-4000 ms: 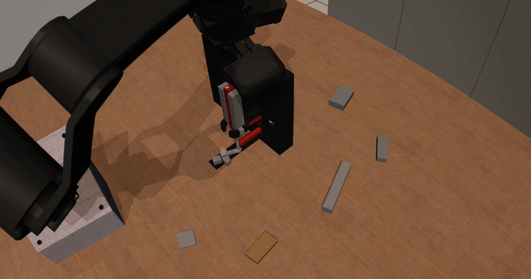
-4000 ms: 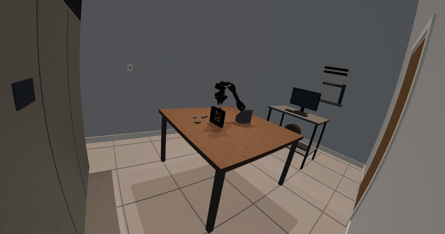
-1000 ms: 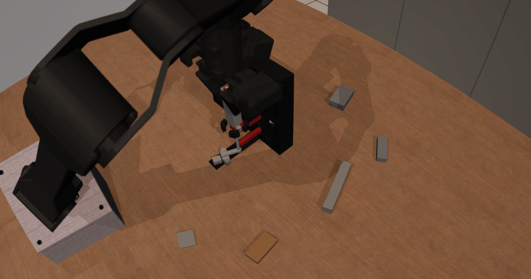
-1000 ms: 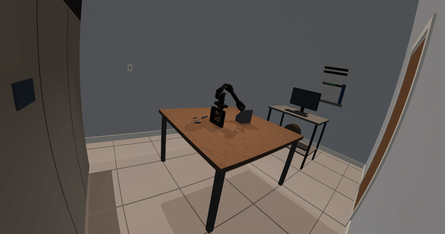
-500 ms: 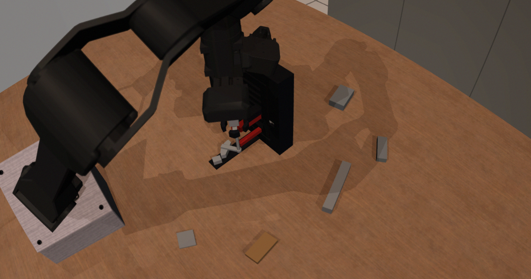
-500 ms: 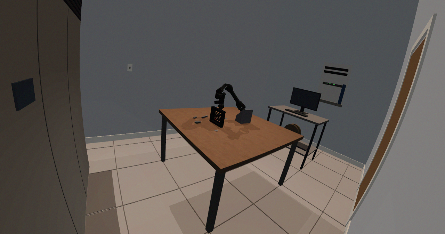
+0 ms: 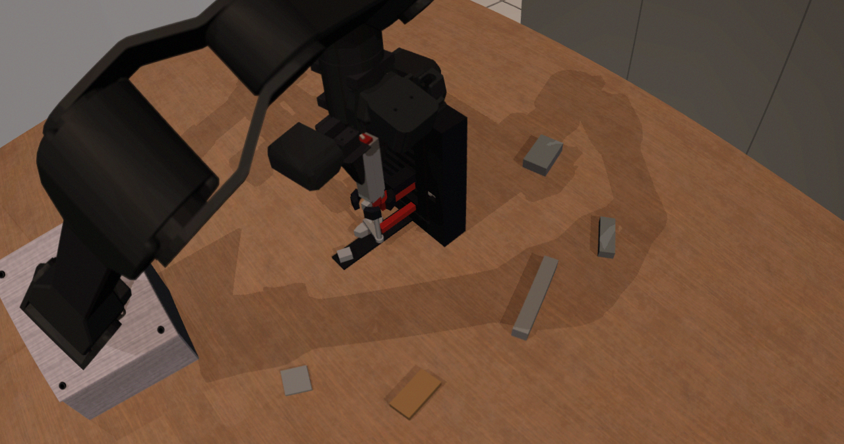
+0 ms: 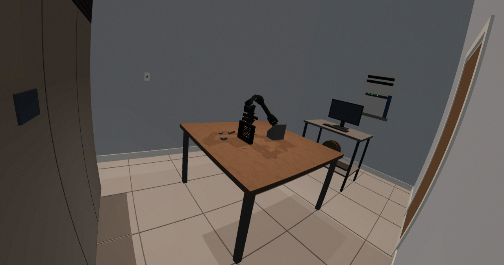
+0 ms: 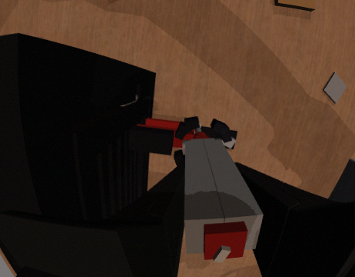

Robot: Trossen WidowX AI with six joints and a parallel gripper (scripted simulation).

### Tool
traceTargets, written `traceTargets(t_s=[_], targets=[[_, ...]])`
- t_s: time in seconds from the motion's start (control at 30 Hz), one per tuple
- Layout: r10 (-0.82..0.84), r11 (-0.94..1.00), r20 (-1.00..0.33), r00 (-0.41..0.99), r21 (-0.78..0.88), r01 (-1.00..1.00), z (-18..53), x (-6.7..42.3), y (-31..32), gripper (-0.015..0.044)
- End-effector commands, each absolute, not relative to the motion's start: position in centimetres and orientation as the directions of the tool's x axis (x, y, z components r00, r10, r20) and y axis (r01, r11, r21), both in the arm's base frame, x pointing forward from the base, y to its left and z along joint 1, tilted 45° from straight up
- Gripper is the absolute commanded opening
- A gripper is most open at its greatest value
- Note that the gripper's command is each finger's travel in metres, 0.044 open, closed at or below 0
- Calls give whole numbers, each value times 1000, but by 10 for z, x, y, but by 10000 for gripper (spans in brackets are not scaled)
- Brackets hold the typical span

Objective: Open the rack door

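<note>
The upright grey handle (image 7: 372, 178) (image 9: 220, 200), with a red insert, stands in front of the black rack frame (image 7: 442, 175) (image 8: 240, 131) (image 9: 43, 135). My gripper (image 7: 370, 159) (image 9: 207, 171) points down and is shut on the handle, one finger on each side. The handle's two grey halves meet along a seam, and its long sides look turned well round relative to the frame's face. Red rods (image 7: 399, 217) (image 9: 162, 124) run from the frame toward the handle's foot. The slatted door (image 9: 93, 173) looks closed in the frame, though the arm and shade hide much of it.
On the wooden table (image 7: 678, 353) (image 8: 260, 171) lie grey blocks (image 7: 542, 155) (image 7: 606, 237), a long grey bar (image 7: 535, 297), a grey square (image 7: 296, 380) and an orange-brown plate (image 7: 415, 392). The arm's grey base (image 7: 141, 347) (image 8: 278, 132) stands at the left in the top view.
</note>
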State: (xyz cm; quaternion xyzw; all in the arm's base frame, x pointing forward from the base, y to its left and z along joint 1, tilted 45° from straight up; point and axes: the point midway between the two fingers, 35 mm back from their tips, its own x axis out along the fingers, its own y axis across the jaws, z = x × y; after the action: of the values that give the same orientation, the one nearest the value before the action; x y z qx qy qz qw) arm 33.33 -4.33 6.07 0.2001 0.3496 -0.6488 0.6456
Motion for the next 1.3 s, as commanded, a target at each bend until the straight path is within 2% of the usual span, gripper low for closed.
traceTargets(t_s=[0.0, 0.23, 0.73, 1.07, 1.17, 1.27], targets=[[-699, -74, -710, -86, -48, 996, 61, 333, -44, 20], [-699, -289, -710, -86, 170, 942, 61, 333, -44, 20], [-699, -294, -710, -86, 175, 940, 61, 333, -44, 20], [-699, -294, -710, -86, 175, 940, 61, 333, -44, 282], [-699, -272, -710, -86, 153, 950, 61, 333, -44, 292], [-699, -177, -710, -86, 55, 983, 61, 333, -44, 292]])
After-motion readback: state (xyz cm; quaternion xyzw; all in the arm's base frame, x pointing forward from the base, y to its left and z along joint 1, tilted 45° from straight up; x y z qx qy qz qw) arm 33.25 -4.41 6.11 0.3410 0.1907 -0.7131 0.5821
